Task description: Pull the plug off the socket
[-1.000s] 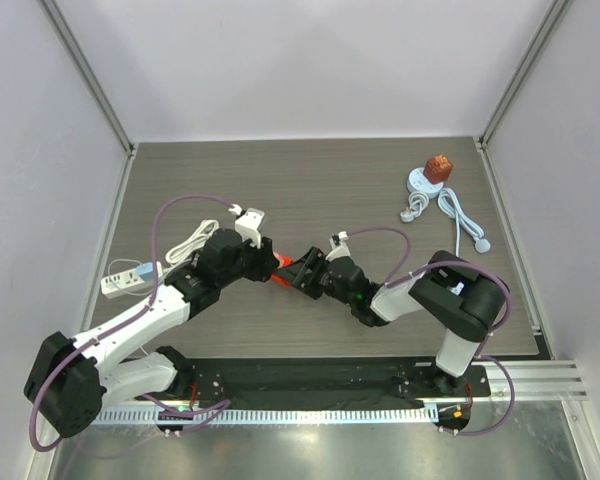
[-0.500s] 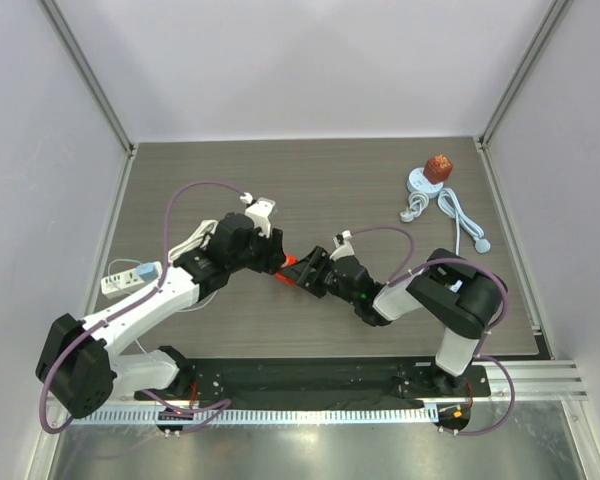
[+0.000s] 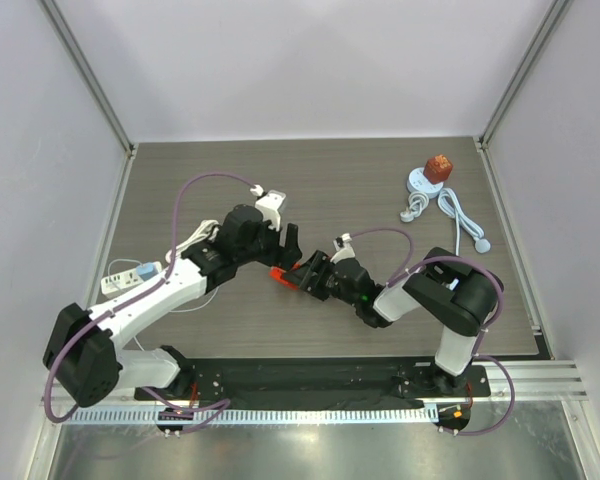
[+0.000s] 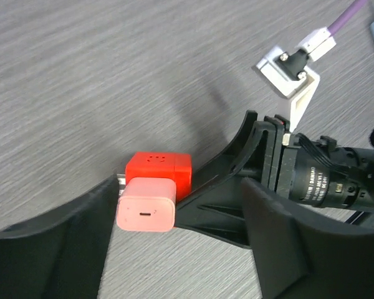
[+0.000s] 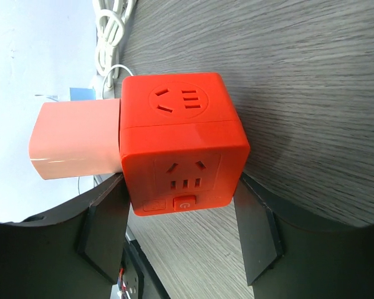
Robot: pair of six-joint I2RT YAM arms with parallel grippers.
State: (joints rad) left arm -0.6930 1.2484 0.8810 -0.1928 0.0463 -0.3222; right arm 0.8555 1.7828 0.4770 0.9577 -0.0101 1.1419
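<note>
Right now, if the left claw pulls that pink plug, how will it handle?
Probably rigid: the pink plug is a blocky hard-looking shell. Its smooth, rounded sides may slip in the left claw. It sits flush against the red socket cube, so expect resistance.

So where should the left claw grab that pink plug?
Grip the pink plug on its flat side faces where it protrudes from the red socket cube, coming from its free end. The right gripper clamps the cube; the open left gripper is lined up above the plug.
</note>
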